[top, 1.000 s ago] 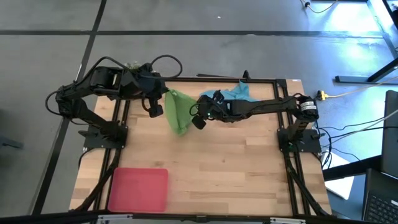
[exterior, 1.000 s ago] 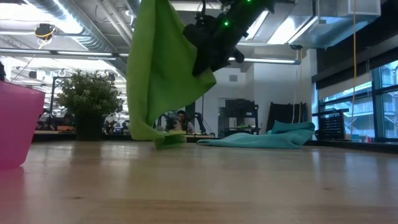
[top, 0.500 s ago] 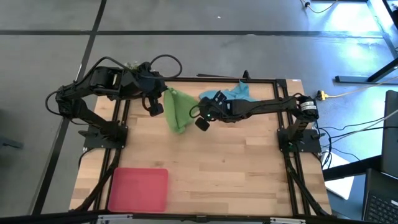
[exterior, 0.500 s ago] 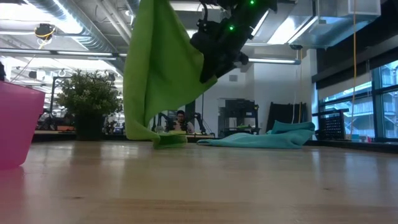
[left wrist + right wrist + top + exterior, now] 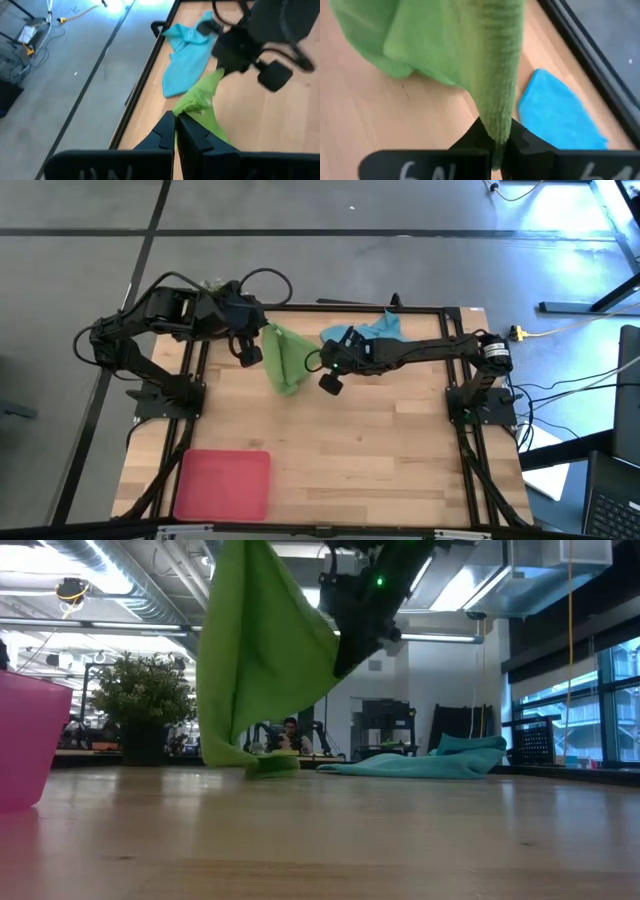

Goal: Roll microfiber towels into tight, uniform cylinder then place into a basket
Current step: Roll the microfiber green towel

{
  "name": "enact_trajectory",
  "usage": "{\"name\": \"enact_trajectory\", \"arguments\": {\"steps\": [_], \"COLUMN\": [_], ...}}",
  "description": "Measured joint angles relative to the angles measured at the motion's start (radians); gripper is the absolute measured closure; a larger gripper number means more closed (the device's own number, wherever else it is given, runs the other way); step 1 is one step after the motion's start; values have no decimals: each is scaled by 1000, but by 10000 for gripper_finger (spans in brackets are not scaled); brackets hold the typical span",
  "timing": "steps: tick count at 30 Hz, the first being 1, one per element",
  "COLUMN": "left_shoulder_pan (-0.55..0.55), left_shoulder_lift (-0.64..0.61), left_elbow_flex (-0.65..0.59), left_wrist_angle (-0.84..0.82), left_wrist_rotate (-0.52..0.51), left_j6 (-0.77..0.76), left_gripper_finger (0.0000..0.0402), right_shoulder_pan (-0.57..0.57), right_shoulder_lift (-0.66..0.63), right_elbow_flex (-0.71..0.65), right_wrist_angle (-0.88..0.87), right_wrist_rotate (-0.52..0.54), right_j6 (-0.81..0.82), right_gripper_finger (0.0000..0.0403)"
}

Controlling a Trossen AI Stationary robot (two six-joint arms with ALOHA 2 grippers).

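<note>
Two soft microfiber towels are in play: a lime-green fuzzy cloth (image 5: 283,360) and a light-blue cloth (image 5: 378,330), plus one shallow pinkish-red plastic tray with rounded corners (image 5: 224,484) at the near-left of the pale wooden slatted table (image 5: 400,450). The green cloth hangs lifted between both arms, draped in loose folds, its lowest corner touching the tabletop. The left gripper (image 5: 175,131) is pinched closed on one corner; the right gripper (image 5: 496,137) is clamped shut on another edge, the ribbed nap showing between its fingers. The blue cloth lies crumpled flat near the table's far edge, well apart from the tray.
</note>
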Motion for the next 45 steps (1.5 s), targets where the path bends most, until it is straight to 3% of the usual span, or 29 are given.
{"name": "enact_trajectory", "arguments": {"steps": [7, 16, 25, 33, 45], "left_shoulder_pan": [4, 34, 124, 175, 53], "left_shoulder_lift": [0, 0, 11, 33, 34], "left_elbow_flex": [0, 0, 0, -36, -229], "left_wrist_angle": [-57, -26, 67, 46, -29], "left_wrist_rotate": [-87, -215, -282, -233, 56], "left_j6": [-102, -117, -18, -21, -187], "left_gripper_finger": [402, 402, 402, 402, 402], "right_shoulder_pan": [-6, -67, -172, -225, -132], "right_shoulder_lift": [-18, -19, -19, -19, -18], "right_elbow_flex": [208, 492, 595, 540, 390], "right_wrist_angle": [-203, -320, -320, -343, -537], "right_wrist_rotate": [14, 26, 27, 26, -138], "right_j6": [-131, -317, -447, -415, -257], "right_gripper_finger": [398, 399, 401, 400, 399]}}
